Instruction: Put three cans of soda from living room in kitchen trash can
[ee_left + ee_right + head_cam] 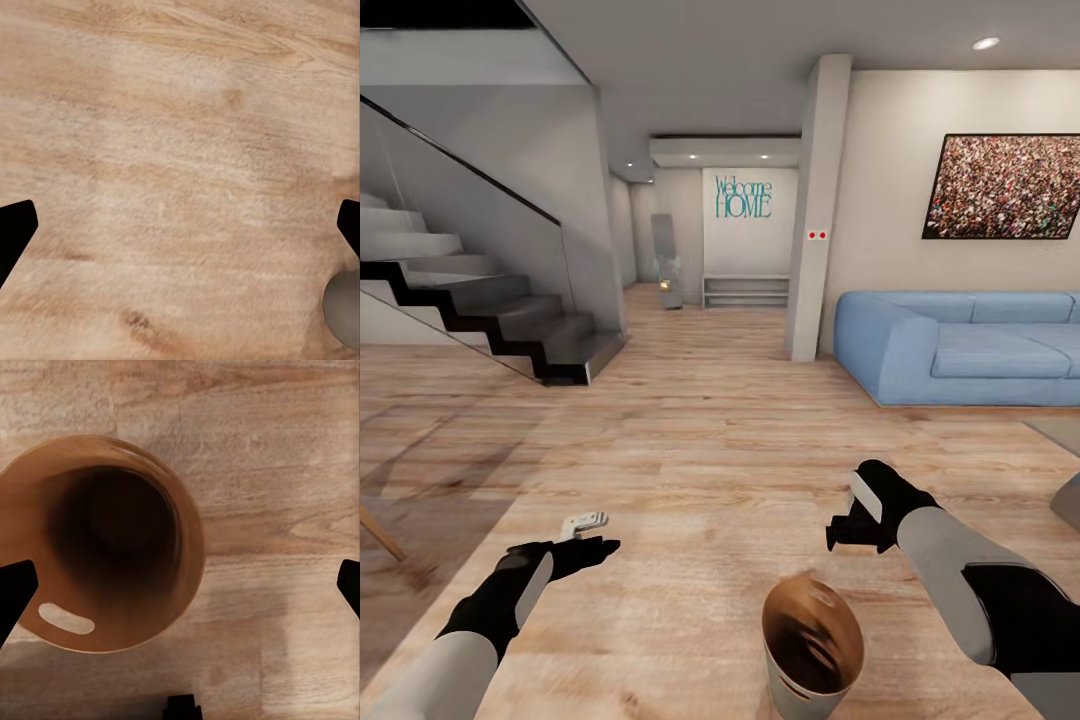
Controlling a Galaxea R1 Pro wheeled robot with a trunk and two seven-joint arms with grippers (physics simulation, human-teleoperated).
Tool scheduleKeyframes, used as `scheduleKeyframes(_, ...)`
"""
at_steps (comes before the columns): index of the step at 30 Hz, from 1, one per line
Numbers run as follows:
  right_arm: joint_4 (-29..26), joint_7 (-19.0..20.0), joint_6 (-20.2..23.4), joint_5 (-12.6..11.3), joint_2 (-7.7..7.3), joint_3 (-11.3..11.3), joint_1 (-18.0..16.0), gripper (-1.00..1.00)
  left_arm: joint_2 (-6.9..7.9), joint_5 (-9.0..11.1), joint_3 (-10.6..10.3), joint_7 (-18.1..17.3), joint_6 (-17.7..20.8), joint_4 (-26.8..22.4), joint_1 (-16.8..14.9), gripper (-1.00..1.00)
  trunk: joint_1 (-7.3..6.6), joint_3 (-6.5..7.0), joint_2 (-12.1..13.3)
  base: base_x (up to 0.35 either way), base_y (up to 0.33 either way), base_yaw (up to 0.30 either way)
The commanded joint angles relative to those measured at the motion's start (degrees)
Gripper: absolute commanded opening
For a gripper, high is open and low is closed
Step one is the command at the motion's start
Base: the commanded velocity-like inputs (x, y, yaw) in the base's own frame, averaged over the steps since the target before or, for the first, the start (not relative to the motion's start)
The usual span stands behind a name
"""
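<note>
Wood plank floor (700, 440), pale, runs across the living room; trash can (812, 650) stands upright on it low in the head view, between the two arms and nearer the right one; light grey outside, glossy brown inside, nothing visible in it; slot handle cut near the rim.

Left tool (592, 548) held out over bare floor, well apart from the bin; in the left wrist view its two black fingertips (15, 229) sit at opposite edges of the picture with plain planks between them, so spread wide and holding nothing; a grey rounded shape sits at one corner there, cannot tell what it is.

Right tool (850, 528) hangs above and just beyond the bin's rim; right wrist view looks straight down into the bin (105, 544), fingertips (16, 589) far apart on either side of the picture, spread and gripping nothing; bin offset toward one fingertip, not touched.

Light blue sofa (960, 345) at right by the wall; framed crowd picture (1002, 186) above it; dark staircase (490, 310) with glass balustrade at left; teal "Welcome HOME" lettering (743, 198) on the far wall down the hallway.
</note>
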Motion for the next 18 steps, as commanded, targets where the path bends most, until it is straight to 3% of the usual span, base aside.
scheduleKeyframes(1,0.0,0.0,0.0,0.0,0.01,0.0,0.0,1.00,-0.01,0.0,0.0,0.0,0.0,0.0,0.0,1.00,0.00,0.00,0.0,0.006,0.000,0.000)
scheduleKeyframes(14,-0.1,0.1,0.0,0.0,-0.03,0.0,0.6,1.00,-0.04,0.1,0.0,-0.2,0.1,0.2,0.0,1.00,2.85,-2.33,-5.2,0.001,0.000,0.000)
scheduleKeyframes(18,-0.1,0.1,0.0,0.0,-0.04,0.0,0.6,1.00,-0.04,0.1,0.0,-0.2,0.1,0.4,0.0,1.00,2.96,-3.22,-5.3,0.000,0.000,0.000)
